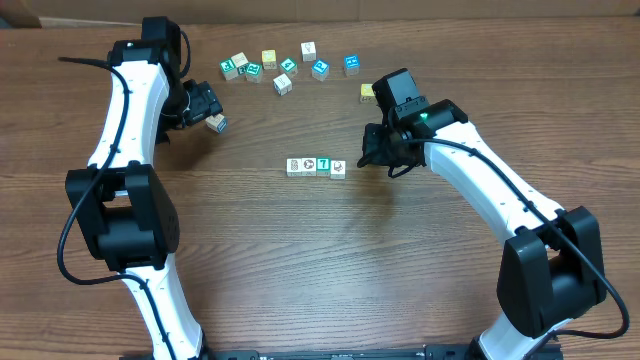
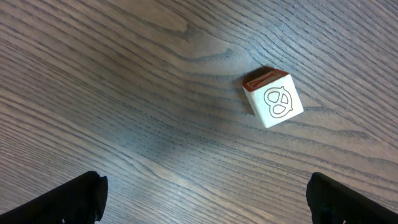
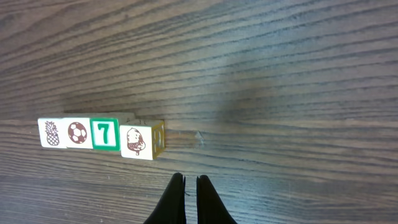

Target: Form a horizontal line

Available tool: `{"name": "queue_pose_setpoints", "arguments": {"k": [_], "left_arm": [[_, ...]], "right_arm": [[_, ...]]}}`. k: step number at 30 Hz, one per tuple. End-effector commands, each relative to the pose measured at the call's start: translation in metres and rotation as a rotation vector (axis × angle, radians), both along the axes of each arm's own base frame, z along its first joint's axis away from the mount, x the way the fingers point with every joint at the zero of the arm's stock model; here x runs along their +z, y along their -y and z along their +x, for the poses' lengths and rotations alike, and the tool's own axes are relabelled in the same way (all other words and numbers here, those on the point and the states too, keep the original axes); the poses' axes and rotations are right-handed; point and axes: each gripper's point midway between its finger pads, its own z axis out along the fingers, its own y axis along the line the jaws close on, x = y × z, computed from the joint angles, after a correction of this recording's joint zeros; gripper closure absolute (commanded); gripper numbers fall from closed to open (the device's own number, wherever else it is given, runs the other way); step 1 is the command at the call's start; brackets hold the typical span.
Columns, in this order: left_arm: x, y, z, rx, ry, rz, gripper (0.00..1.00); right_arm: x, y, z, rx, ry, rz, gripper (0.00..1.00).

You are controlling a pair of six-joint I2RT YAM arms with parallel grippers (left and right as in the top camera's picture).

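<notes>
1. The horizontal line [image 1: 316,166] lies near the middle of the wooden table [image 1: 300,280]. It is a short row of four small cubes set face to face.
2. From the right wrist view, left to right, the row is a pineapple cube [image 3: 51,133], a soccer-ball cube [image 3: 77,132], a green-framed number 7 cube [image 3: 105,134] and an ice-cream-bar cube [image 3: 140,142]. The ice-cream-bar cube sits a touch out of line with the other three and looks slightly turned.
3. The right gripper [image 3: 188,182] is clenched with nothing between its fingers. Its tips are just beside the ice-cream-bar end of the row and not touching it.
4. The left gripper [image 2: 205,199] is spread wide and empty, well apart from the row at the far left. It hovers over a lone pretzel cube [image 2: 273,98] with a red side.
5. More loose cubes [image 1: 285,68] are scattered along the far side. A yellow cube [image 1: 368,92] lies close to the right arm.
6. Handling, as a judgement:
   - The cubes look like light, rigid wood with smooth printed faces. They should slide readily on the table and will not deform.
   - A nudge on the ice-cream-bar cube with the closed fingertips would likely square it up.
   - To lift one, pinch two opposite side faces from above. The neighbours touch, so only an end cube is easy to take.
   - A clumsy push could scatter the whole row.
</notes>
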Motion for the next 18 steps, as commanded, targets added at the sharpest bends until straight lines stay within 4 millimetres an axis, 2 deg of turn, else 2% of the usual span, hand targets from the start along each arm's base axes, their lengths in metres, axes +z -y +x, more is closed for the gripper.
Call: {"name": "queue_pose_setpoints", "arguments": {"k": [1,11,18], "left_arm": [[0.0,0.003,0.004,-0.016,0.006,0.006,0.0],[0.0,0.003,0.004,-0.016,0.006,0.006,0.0],[0.0,0.003,0.004,-0.016,0.006,0.006,0.0]], "right_arm": [[-0.004,0.003,-0.001,-0.006,-0.011,-0.012,0.96],[-0.01,0.011,-0.02,-0.006,-0.091,-0.047,0.96],[-0.01,0.012,-0.022,-0.006,-0.099,-0.05,0.96]]}}
